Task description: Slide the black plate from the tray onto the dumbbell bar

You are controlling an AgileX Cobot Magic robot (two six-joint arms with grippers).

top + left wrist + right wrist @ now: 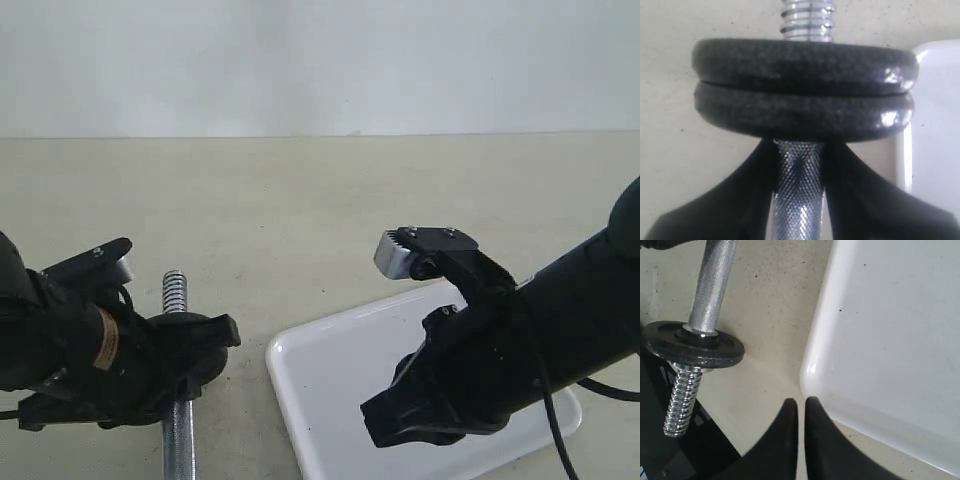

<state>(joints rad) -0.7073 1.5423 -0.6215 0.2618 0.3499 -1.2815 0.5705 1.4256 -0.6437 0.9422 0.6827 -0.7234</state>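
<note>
Black plate (692, 346) on dumbbell bar (712, 285) | left fingers (747, 200) gripping | right fingers (822, 445) closed

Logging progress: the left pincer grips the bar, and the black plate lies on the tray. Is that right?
Not quite. The black plate is on the bar, near its threaded end, not on the tray; the right wrist view shows it. The left pincer does grip the bar.

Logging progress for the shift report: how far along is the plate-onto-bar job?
Done: three black round cast-metal plates sit on the chrome steel bar; the glossy white tray looks bare where visible. In hand: left gripper grips the bar; right gripper shut, empty. Remaining: seemingly nothing.
</note>
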